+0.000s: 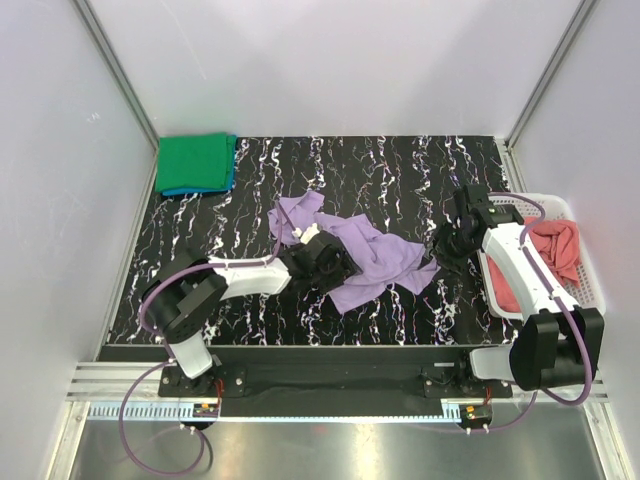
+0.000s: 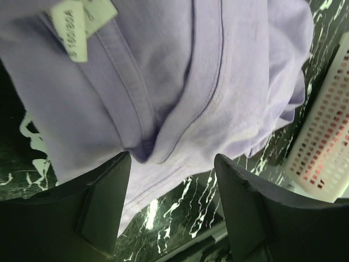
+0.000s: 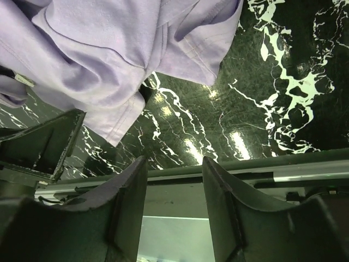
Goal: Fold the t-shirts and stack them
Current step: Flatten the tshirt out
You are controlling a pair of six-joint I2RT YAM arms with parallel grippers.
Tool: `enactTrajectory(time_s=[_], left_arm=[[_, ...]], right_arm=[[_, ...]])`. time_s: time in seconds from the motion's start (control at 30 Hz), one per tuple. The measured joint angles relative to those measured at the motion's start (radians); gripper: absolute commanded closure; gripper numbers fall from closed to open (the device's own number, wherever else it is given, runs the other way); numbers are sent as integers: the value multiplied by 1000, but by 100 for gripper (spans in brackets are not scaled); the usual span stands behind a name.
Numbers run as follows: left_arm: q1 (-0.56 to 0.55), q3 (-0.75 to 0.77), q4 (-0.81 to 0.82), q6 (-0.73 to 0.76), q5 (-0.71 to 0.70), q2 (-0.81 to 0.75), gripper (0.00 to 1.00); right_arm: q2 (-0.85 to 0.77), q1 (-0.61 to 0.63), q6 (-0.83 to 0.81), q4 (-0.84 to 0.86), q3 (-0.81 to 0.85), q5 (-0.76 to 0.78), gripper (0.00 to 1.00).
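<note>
the left gripper is sitting spread over the crumpled light purple t-shirt, clamping nothing; the right gripper is hanging spread just beside its edge, empty

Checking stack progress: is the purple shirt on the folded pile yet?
No, the purple shirt lies crumpled mid-table, apart from the green shirt folded in the far-left corner.

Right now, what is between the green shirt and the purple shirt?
Only bare marbled table separates the green shirt from the purple shirt, in the top view.
</note>
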Motion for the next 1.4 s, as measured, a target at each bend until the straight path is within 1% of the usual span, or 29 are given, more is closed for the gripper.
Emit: enactTrajectory(time_s=[0.17,0.2,0.27,0.3,0.37,0.4,0.47,0.53,0.67,0.73,0.77,0.9,0.97,1.13,1.23,1.4], left_arm=[[0,19,-19,-8,-25,14,33],[0,19,-21,-11,-27,16,34],[0,19,-21,-16,-31,20,40],[0,19,-21,-16,-33,20,46],[0,21,-21,-19,-35,20,55],[0,24,-21,-19,-35,21,70],[0,36,-20,-24,-34,26,86],[0,51,-21,-22,-29,27,100],[10,89,-44,-6,-3,22,100],[25,107,-79,14,21,0,100],[39,114,-109,27,37,-19,100],[129,138,-220,90,75,-125,100],[185,145,-278,135,79,-190,100],[308,152,-394,234,80,-320,100],[348,152,-444,280,83,-348,100],[382,151,-498,327,103,-348,100]], right_arm=[[-1,-5,-14,10,-1,16,48],[-1,-6,-15,10,-1,18,48],[-2,-7,-18,10,-1,24,48],[-3,-7,-19,10,-2,26,48],[-7,-8,-19,11,-4,31,49],[-10,-8,-19,13,-9,34,50],[-15,-11,-19,16,-22,39,51],[-16,-19,-14,26,-44,44,54],[0,-40,9,58,-85,45,56],[31,-44,25,86,-88,44,56],[52,-45,32,108,-88,42,55],[164,-45,65,187,-87,41,49],[205,-45,80,223,-90,40,48],[217,-45,106,300,-130,32,45],[223,-43,113,335,-147,15,44],[244,-18,121,354,-152,18,44]])
